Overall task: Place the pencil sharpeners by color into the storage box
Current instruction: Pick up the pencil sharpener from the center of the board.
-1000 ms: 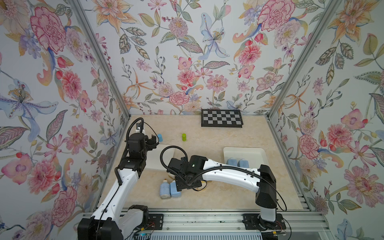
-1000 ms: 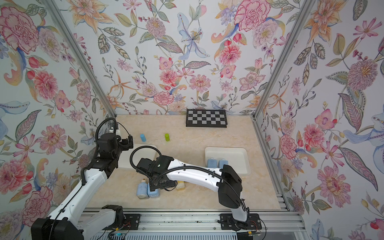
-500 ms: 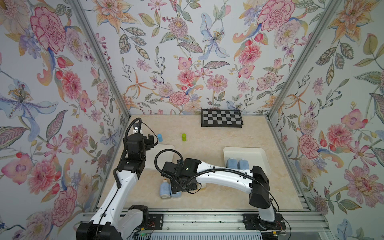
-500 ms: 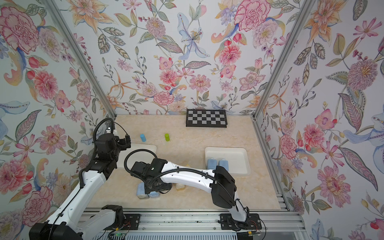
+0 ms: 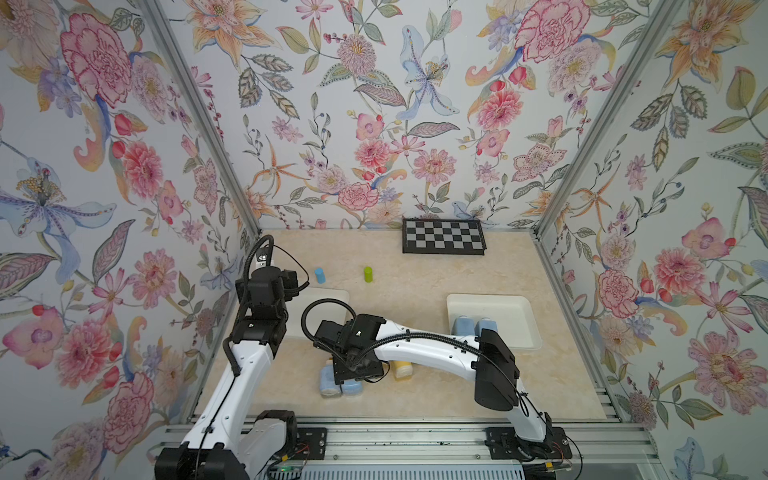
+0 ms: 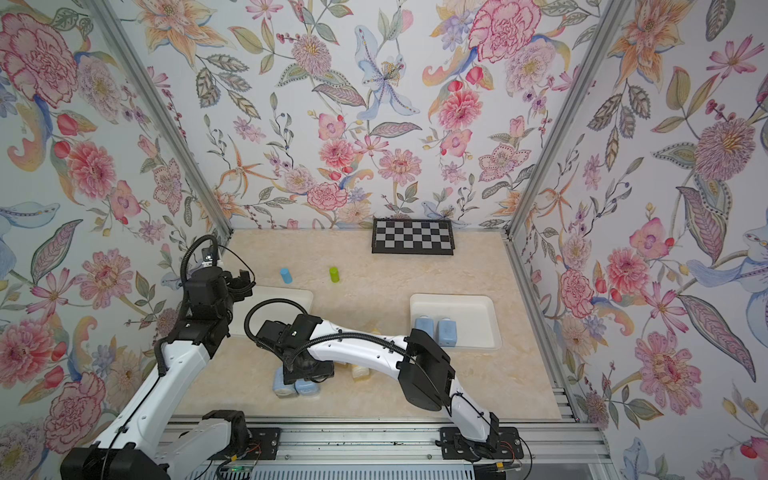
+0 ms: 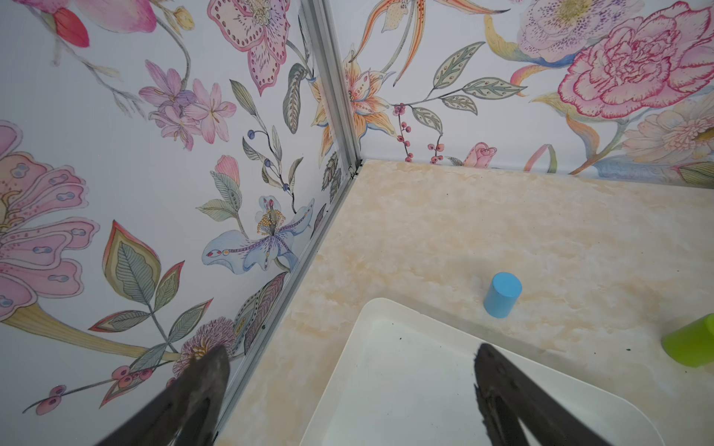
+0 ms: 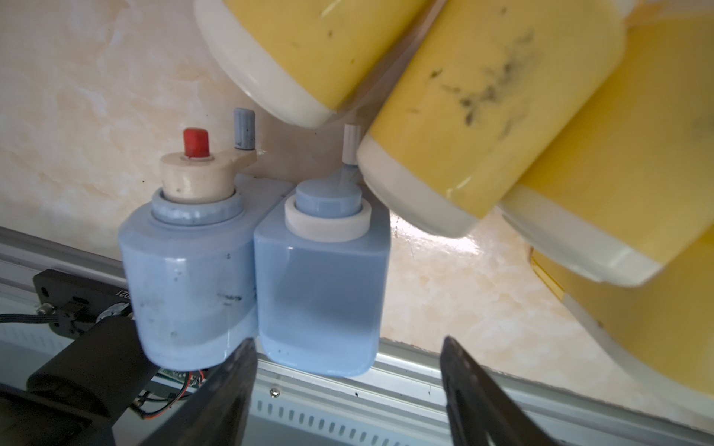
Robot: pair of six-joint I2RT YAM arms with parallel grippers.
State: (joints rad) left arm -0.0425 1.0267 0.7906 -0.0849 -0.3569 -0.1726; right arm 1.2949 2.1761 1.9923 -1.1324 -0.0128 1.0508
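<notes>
Sharpeners point(image 8: 320, 285) in blue hug the table edge point(image 8: 483, 361), right pincer point(image 8: 345, 341) seemingly straddling one.

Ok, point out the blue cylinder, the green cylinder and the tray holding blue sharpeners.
blue cylinder point(image 5: 319, 275): a top view, its upright side.
green cylinder point(image 5: 368, 274): a top view, its upright side.
tray point(image 5: 507, 311): a top view, its bare floor.

yellow sharpeners point(image 5: 402, 368) mostly hidden under right arm point(image 5: 428, 347).
</notes>
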